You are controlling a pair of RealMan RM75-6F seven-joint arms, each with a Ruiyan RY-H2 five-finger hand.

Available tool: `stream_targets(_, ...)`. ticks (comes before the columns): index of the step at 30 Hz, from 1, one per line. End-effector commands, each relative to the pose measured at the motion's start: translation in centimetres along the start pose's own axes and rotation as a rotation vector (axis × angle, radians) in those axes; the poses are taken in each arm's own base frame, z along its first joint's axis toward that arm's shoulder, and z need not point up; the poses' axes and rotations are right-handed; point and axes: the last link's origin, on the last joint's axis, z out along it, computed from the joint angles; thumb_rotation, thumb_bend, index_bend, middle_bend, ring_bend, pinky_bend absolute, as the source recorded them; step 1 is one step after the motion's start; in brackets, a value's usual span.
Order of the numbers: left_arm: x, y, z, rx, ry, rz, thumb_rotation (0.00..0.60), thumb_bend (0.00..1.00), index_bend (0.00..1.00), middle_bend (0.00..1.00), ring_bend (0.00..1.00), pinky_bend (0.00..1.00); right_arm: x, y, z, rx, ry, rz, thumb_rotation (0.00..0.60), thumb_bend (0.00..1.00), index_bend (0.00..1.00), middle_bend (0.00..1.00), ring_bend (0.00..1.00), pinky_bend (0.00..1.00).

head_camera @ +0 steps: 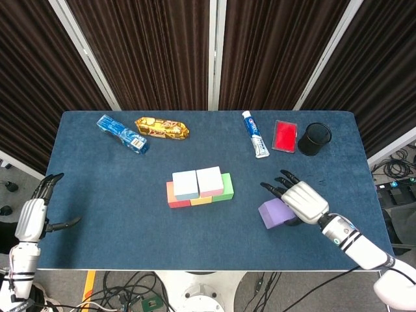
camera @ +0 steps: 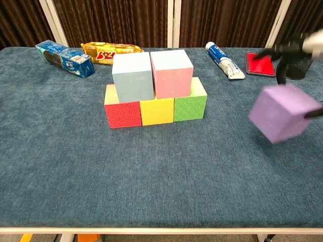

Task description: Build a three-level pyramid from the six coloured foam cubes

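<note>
Red, yellow and green cubes form a row in the middle of the table. A light blue cube and a pink cube sit side by side on top of them. My right hand grips the purple cube from the right side, to the right of the stack. In the chest view the purple cube looks blurred and lifted off the cloth, with my right hand's fingers above it. My left hand hangs open beside the table's left edge, holding nothing.
Along the far edge lie a blue biscuit pack, a gold snack pack, a toothpaste tube, a red box and a black mesh cup. The blue table cloth is bare at the front left.
</note>
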Motion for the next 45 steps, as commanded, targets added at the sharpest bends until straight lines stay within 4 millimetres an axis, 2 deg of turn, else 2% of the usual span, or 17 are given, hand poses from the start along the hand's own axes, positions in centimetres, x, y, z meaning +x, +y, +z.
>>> stream_targets(1,0.0,-0.1,0.0,0.000,0.001,-0.004,0.600,0.07,0.09,0.11,0.01,0.14,5.1,-0.7,1.1,-0.009,0.127,0.075,0.600,0.12,0.00,0.69,0.14,0.00)
stream_targets(5,0.2,-0.5,-0.2,0.002,0.005,-0.012,0.600,0.07,0.09,0.11,0.01,0.14,8.8,-2.7,3.4,0.001,0.188,0.141,0.600,0.12,0.00,0.70,0.14,0.00)
stream_targets(8,0.4,-0.8,-0.3,0.007,0.011,-0.018,0.600,0.07,0.09,0.11,0.01,0.14,10.2,-4.5,5.7,0.011,0.159,0.155,0.600,0.12,0.00,0.71,0.14,0.00)
stream_targets(14,1.1,-1.5,-0.5,0.012,0.029,-0.023,0.600,0.07,0.09,0.11,0.01,0.14,11.5,-8.4,10.2,0.040,0.072,0.097,0.600,0.12,0.00,0.70,0.14,0.00)
stream_targets(23,2.0,-2.8,-0.7,0.029,0.043,-0.032,0.600,0.07,0.09,0.11,0.01,0.14,13.5,-14.2,14.7,0.018,0.077,0.072,0.600,0.12,0.00,0.71,0.14,0.00)
stream_targets(32,2.4,-4.0,-1.1,0.041,0.050,-0.026,0.600,0.07,0.09,0.11,0.01,0.14,13.0,-16.9,16.4,-0.036,0.032,0.014,0.600,0.12,0.00,0.70,0.14,0.00)
stream_targets(45,2.7,-4.7,-1.1,0.047,0.049,-0.041,0.600,0.07,0.09,0.11,0.01,0.14,13.6,-16.6,16.6,-0.096,0.021,-0.018,0.600,0.12,0.00,0.69,0.14,0.00)
